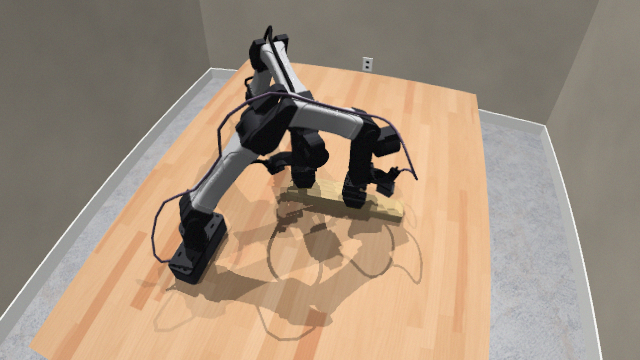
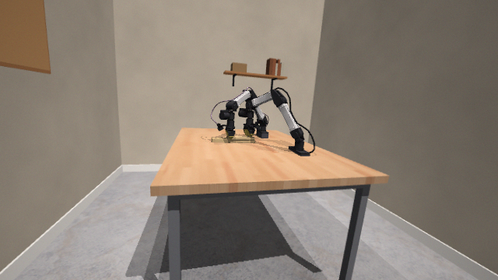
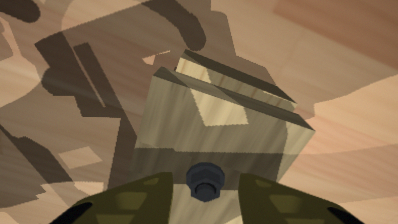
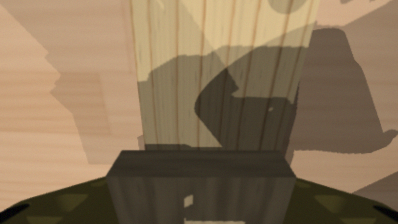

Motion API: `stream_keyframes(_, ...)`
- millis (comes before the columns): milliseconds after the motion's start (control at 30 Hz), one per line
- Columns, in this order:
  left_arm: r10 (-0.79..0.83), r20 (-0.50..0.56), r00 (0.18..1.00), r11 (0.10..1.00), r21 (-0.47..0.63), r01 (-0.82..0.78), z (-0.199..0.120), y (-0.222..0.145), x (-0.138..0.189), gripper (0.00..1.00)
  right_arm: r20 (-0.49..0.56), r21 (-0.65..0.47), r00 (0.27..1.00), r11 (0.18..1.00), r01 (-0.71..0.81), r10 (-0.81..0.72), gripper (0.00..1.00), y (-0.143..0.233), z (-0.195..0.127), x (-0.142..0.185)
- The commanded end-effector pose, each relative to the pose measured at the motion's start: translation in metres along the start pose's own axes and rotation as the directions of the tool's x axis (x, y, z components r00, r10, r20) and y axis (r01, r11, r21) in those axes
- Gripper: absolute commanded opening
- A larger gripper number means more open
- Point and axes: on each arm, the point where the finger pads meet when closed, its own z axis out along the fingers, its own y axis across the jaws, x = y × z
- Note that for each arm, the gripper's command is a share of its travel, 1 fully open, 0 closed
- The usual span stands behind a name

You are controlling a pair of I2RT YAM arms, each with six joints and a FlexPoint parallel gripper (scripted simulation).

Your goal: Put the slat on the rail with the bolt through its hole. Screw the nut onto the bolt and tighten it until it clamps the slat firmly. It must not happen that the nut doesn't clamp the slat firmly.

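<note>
Left wrist view: my left gripper (image 1: 303, 185) (image 2: 249, 134) (image 3: 205, 181) stands narrow but parted, a gap either side of the dark nut (image 3: 205, 172), so I hold nothing there. The nut sits between my fingertips, the bolt's end (image 3: 205, 192) showing through it. My right gripper (image 1: 354, 204) (image 2: 230, 137) (image 4: 200, 182) is wide, closed on what I take to be the slat (image 3: 215, 110) (image 4: 202, 163), lying between its fingers and reaching to below the left gripper. The rail (image 1: 385, 212) (image 2: 215, 139) (image 4: 170, 100) runs beneath and out ahead of the right gripper.

I judge the slat stiff and light, likely to swing about the bolt if my right hand lets go. The nut should feel hard, small and slippery; best taken low across opposite flats, square to the bolt. I seem to be between turns (how tight it is, I cannot tell), so I'd regrip and turn until it binds; stopping early would leave the slat loose.

Below both grippers spreads a pale wood table (image 1: 430, 300) (image 2: 253, 163), crossed by shadows. Well apart from them are grey-brown walls, an outlet (image 1: 367, 64), and a shelf (image 2: 254, 75) holding a box and books.
</note>
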Motion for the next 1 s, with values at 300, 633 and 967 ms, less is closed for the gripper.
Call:
stream_keyframes(300,-0.206,0.000,0.979,0.978,-0.013,0.206,-0.0068,0.0024,-0.0006,0.36,0.013,-0.010,1.000,1.000,0.001,-0.001,0.67,0.0006,-0.0053,-0.0033)
stream_keyframes(633,-0.779,0.011,0.627,0.626,-0.011,0.779,-0.0105,0.0029,-0.0006,0.36,0.013,-0.010,1.000,1.000,0.001,-0.001,0.67,0.0006,-0.0053,-0.0033)
stream_keyframes(967,-0.992,0.015,0.124,0.124,-0.002,0.992,-0.0122,0.0029,-0.0008,0.36,0.013,-0.010,1.000,1.000,0.001,-0.001,0.67,0.0006,-0.0053,-0.0033)
